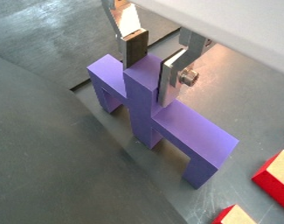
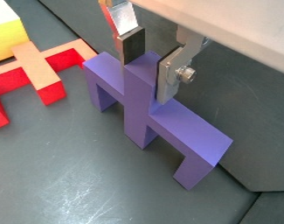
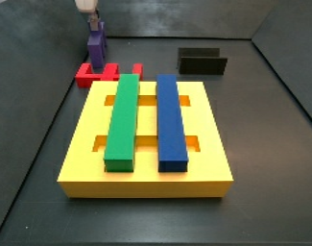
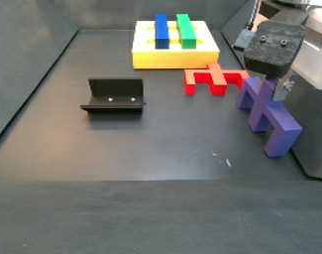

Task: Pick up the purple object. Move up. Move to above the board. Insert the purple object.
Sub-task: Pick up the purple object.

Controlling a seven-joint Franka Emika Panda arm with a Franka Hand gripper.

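Observation:
The purple object [image 1: 185,131] stands on the dark floor, legs down and stem up, and shows in both wrist views [image 2: 179,131]. My gripper [image 1: 152,72] straddles the raised central stem, one dark pad and one silver finger pressed against its opposite sides [image 2: 148,72]. In a side view the gripper [image 4: 269,74] is right above the purple object [image 4: 269,114], near the right wall. In a side view the purple object [image 3: 94,46] is at the far left under the gripper [image 3: 89,19]. The yellow board [image 3: 82,159] lies apart from it [image 4: 150,58].
A green bar [image 3: 124,120] and a long blue bar [image 3: 171,120] sit in the board's slots. A small red slotted piece [image 3: 91,72] [image 4: 210,77] lies between the board and the purple object. The dark fixture [image 4: 113,96] stands on the floor [image 3: 201,62]. Walls enclose the floor.

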